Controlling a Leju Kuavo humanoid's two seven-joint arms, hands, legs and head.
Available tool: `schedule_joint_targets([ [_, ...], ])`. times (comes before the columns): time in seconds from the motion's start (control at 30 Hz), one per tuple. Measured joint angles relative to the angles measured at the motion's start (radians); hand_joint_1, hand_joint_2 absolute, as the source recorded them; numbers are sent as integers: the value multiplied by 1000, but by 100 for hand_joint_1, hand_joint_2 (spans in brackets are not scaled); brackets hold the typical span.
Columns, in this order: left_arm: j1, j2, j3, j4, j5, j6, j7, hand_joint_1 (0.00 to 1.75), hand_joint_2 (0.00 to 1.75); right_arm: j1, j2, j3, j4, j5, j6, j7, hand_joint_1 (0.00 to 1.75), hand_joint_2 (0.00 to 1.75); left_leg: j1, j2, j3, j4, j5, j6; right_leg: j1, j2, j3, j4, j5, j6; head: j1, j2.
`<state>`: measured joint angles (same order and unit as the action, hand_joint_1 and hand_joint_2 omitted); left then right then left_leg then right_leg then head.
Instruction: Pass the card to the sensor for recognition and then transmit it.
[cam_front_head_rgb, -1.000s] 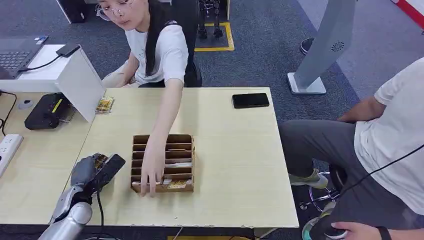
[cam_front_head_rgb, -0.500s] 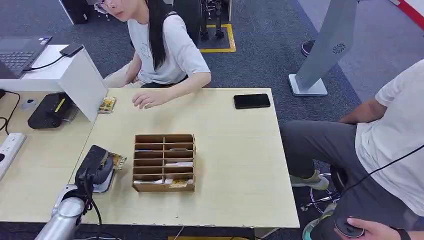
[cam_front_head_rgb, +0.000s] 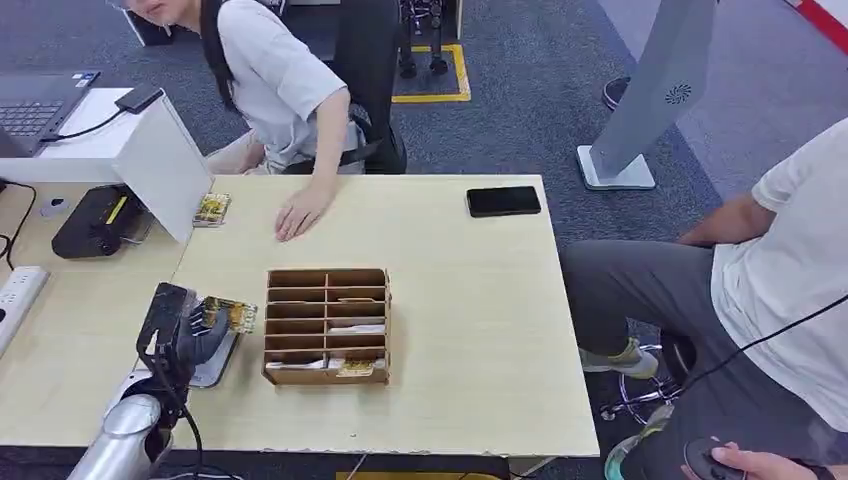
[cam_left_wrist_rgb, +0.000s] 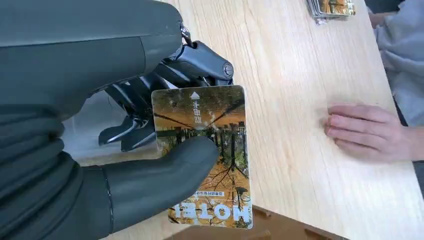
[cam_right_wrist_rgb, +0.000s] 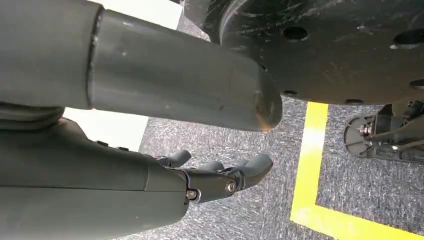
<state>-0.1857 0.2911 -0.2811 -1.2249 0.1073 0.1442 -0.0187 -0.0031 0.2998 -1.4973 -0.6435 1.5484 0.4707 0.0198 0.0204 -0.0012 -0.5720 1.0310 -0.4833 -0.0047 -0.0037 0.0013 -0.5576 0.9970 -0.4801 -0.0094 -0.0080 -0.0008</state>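
Observation:
My left hand (cam_front_head_rgb: 185, 328) hovers over the table's left part, beside the wooden slotted box (cam_front_head_rgb: 327, 325). It pinches a yellow hotel card (cam_front_head_rgb: 232, 315) between thumb and fingers. Up close the card (cam_left_wrist_rgb: 207, 150) shows a picture of autumn trees and the word HOTEL, with the thumb (cam_left_wrist_rgb: 165, 175) pressed across its face. A flat grey pad (cam_front_head_rgb: 215, 367) lies on the table under this hand. A black device (cam_front_head_rgb: 95, 220) sits at the far left of the desk. My right hand (cam_right_wrist_rgb: 220, 177) hangs above grey carpet, fingers loose and holding nothing.
A person across the table rests a hand (cam_front_head_rgb: 297, 212) flat on the wood near a small stack of cards (cam_front_head_rgb: 211, 209). A black phone (cam_front_head_rgb: 503, 201) lies at the far right. A white box (cam_front_head_rgb: 150, 150) and power strip (cam_front_head_rgb: 18, 295) stand left. Another person (cam_front_head_rgb: 770, 270) sits right.
The person has pulled their arm out of the slotted box and back to the far side of the table. My left hand has turned and shifted left, still holding the card.

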Motion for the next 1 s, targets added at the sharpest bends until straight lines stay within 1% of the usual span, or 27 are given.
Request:
schedule_joint_targets([
  [0.1, 2, 0, 0, -12, 54, -10, 4, 175, 175, 0, 0, 0, -1, 0, 0, 0, 0, 0, 0, 0, -1, 0, 0, 0, 0, 0, -1, 0, 0, 0, 0, 0],
  [0.23, 2, 9, 0, -24, 91, 5, -1, 175, 175, 0, 0, 0, -2, 0, 0, -2, 0, 0, 0, 0, -1, 0, 0, 0, 0, 0, -1, 0, 0, 0, 0, 0],
  [0.4, 1, 14, 0, -29, 109, 9, -1, 175, 175, 1, 0, 0, -3, 0, 0, -5, 0, 0, 0, 1, -1, 0, 0, 0, 0, 0, -1, 0, 0, 0, 0, 0],
  [0.47, -5, 27, 0, -43, 122, 21, -1, 175, 175, 1, 0, 0, -6, 0, 2, -11, 0, 0, 0, 1, -1, 0, 0, 0, 0, 0, -2, 0, 0, 0, 0, 0],
  [0.57, -11, 31, 1, -53, 146, 24, -7, 175, 175, 2, 0, 0, -8, 0, 0, -13, 0, 0, 0, 1, -1, 0, 0, 0, 0, 0, -2, 0, 0, 0, 0, 0],
  [0.67, -29, 32, 1, -64, 146, 49, -25, 175, 175, 4, 0, 2, -8, 0, -4, -14, 0, 0, 0, 1, -1, 0, 0, 0, 0, 0, -2, 0, 0, 0, 0, 0],
  [0.8, -76, 29, 1, -66, 112, 108, -62, 175, 175, 4, -2, 13, -3, 0, -22, -21, 0, 0, 0, 0, -1, 0, 0, 0, 0, 0, -2, 0, 0, 0, 0, 0],
  [1.0, -81, 28, 1, -66, 108, 113, -66, 175, 175, 4, -3, 14, 0, 0, -24, -22, 0, 0, 0, 0, -2, 0, 0, 0, 0, 0, -2, 0, 0, 0, 0, 0],
])
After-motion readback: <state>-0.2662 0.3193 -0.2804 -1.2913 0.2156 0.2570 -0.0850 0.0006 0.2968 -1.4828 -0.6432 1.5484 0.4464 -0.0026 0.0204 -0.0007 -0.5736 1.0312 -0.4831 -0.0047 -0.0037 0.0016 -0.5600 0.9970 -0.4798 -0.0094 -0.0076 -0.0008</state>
